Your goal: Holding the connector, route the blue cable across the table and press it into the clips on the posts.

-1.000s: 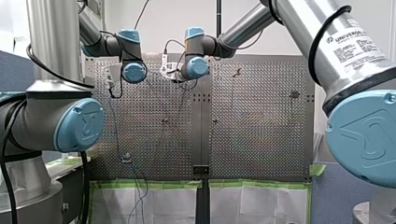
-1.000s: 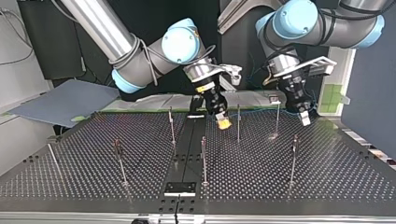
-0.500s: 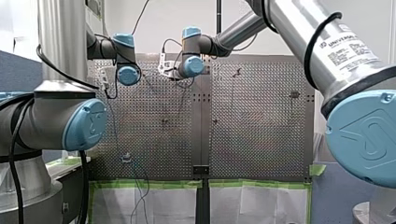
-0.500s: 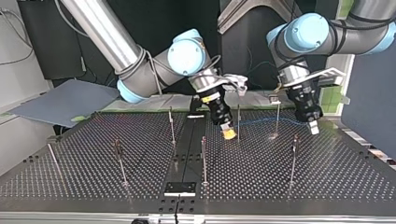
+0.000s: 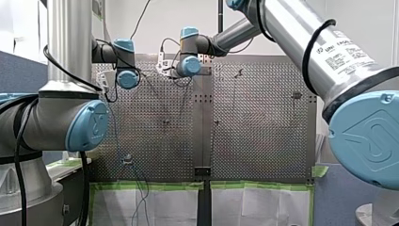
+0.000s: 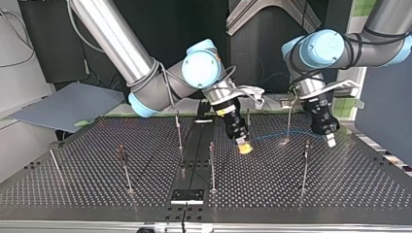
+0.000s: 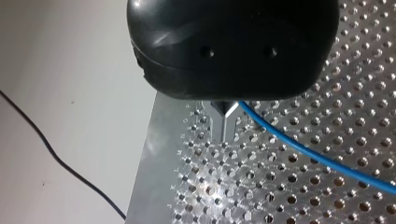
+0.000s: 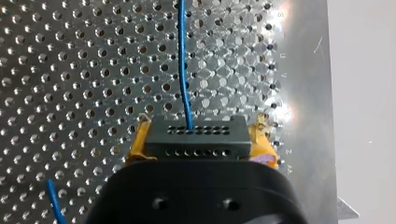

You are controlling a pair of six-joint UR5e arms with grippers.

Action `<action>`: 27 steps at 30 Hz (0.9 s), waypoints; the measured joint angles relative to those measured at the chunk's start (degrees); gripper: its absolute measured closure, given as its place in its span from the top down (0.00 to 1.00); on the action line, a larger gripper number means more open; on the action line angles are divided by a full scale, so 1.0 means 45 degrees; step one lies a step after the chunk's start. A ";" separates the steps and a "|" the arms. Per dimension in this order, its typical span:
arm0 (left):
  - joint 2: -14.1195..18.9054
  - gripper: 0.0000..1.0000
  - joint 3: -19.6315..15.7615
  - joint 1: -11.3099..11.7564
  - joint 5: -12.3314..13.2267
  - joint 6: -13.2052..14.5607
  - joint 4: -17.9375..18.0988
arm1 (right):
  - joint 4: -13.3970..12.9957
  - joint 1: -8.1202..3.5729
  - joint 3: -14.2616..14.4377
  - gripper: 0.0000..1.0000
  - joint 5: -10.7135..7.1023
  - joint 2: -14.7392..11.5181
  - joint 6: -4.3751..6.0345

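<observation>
Firmly, right claw pinches connector between yellow pads; cable runs straight ahead over table; left claw, metal fingers pressed together on cable, trailing beside tips.

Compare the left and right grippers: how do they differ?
The left gripper has slim metal fingers; the right gripper has yellow pads. The left gripper appears to pinch the blue cable itself; the right gripper clamps the black connector at the cable's end. Shared: both are shut, have black bodies, and sit over the perforated table.
</observation>
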 joint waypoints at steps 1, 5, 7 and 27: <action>-0.0023 0.00 0.0006 0.0049 0.0051 -0.0027 0.0064 | 0.0014 0.0011 -0.0158 0.00 0.0004 0.0077 0.0000; -0.0242 0.00 0.0124 0.0219 0.0343 -0.0088 0.0216 | 0.0031 0.0023 -0.0634 0.00 0.0015 0.0260 -0.0001; -0.0403 0.00 0.0190 0.0278 0.0479 -0.0105 0.0257 | 0.0043 0.0022 -0.0890 0.00 0.0021 0.0321 -0.0001; -0.1561 0.00 0.1111 0.0911 0.1563 -0.0561 0.0493 | 0.0117 -0.0140 -0.2307 0.00 0.0223 0.0606 -0.0227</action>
